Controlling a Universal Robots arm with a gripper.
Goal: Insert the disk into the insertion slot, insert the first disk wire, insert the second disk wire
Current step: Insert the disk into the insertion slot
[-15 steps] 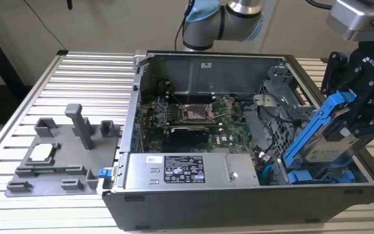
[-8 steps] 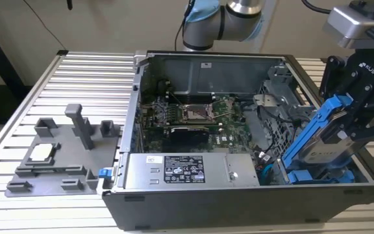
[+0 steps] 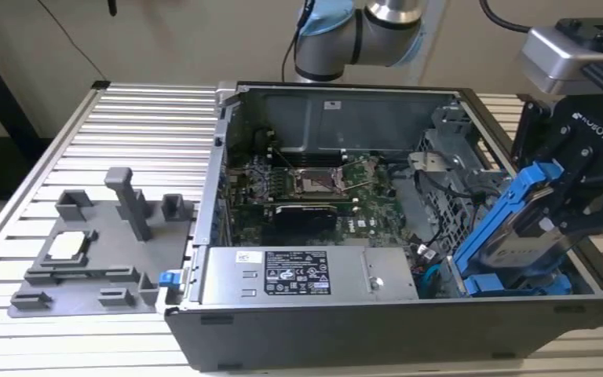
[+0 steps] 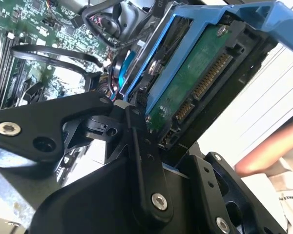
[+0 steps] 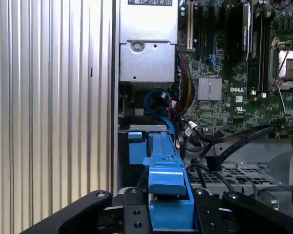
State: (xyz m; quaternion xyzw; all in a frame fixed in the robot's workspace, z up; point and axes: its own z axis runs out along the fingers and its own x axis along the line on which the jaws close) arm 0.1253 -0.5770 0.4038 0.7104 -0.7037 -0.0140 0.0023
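Black gripper (image 3: 571, 206) pinched tight on blue-framed grey metal disk (image 3: 511, 236) — disk tilted, lower end inside open dark-grey computer case (image 3: 385, 338), near labelled grey power supply box (image 3: 301, 275).

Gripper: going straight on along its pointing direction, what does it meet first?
Its held disk leads the gripper down into the case corner beside the power supply; probably the insertion slot there, depth unclear.
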